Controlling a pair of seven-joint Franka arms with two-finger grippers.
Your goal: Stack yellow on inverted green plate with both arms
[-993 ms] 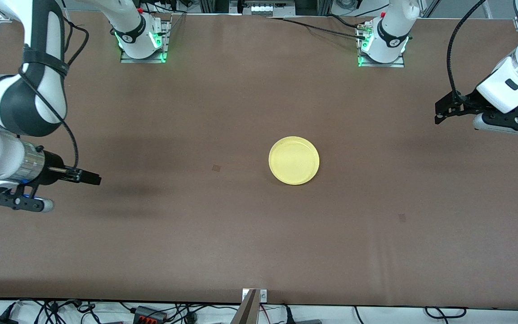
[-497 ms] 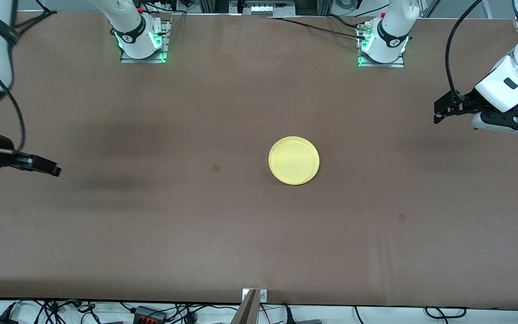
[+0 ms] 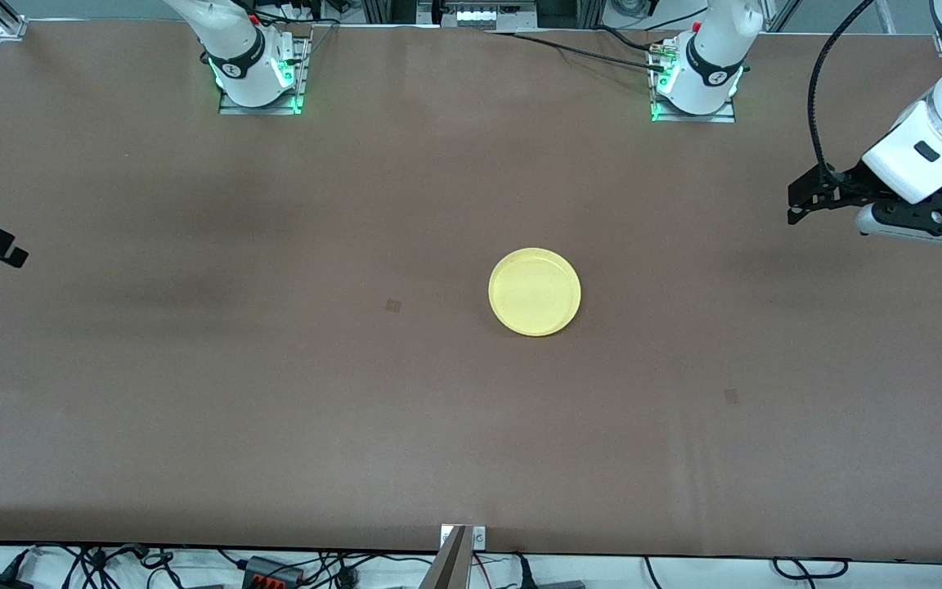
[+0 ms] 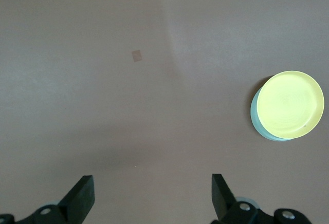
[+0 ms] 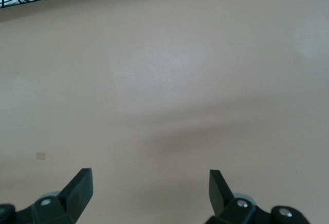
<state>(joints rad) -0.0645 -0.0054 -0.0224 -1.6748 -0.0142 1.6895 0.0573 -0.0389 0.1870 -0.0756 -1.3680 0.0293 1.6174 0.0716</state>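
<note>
Two plates already stacked mid-table: yellow sat on green plate, only green edge showing beneath. Left gripper spread, empty, over left arm's table end. Right gripper spread, empty, at right arm's end. Judged: task complete, left arm parked, right arm still moving away; nothing further needed. No readable writing.

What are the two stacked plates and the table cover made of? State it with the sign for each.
Yellow plate: likely plastic, smooth and slightly glossy, with a thin moulded rim.
Green plate: probably the same plastic; only a pale mint edge shows beneath.
Table cover: matte brown sheet, perhaps paper or fabric; faint creases.
</note>
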